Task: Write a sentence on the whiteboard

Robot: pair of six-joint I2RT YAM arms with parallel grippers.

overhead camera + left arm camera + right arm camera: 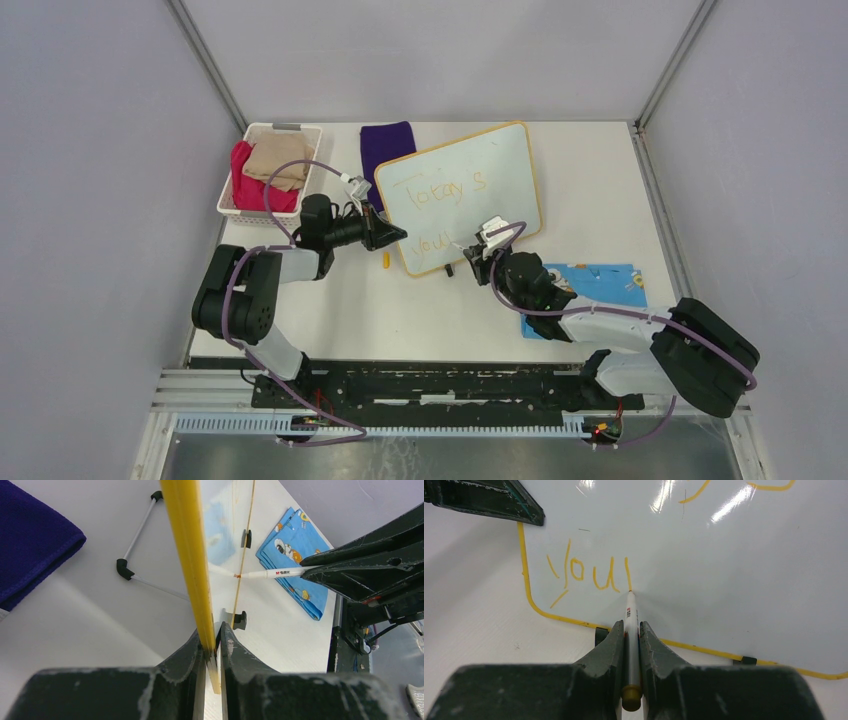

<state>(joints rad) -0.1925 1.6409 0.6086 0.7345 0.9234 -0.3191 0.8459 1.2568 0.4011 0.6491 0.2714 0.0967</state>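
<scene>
The whiteboard [500, 165] stands tilted on the table, with a yellow-orange frame. The sentence [448, 192] reads "Today's" on the upper line and "you" plus one more stroke on the lower line [584, 574]. My left gripper [396, 236] is shut on the board's left frame edge [186, 555], which runs between the jaws [214, 640]. My right gripper [478, 250] is shut on a white marker [631, 622]. The marker's tip touches the board [724, 580] at the bottom of the last stroke. The marker also shows in the left wrist view [272, 573].
A white basket [228, 205] with red and beige cloths stands at the back left. A purple cloth [386, 145] lies behind the board. The blue cartoon-print cloth [600, 280] lies under my right arm. A small yellow cap [384, 264] lies by the board's near corner.
</scene>
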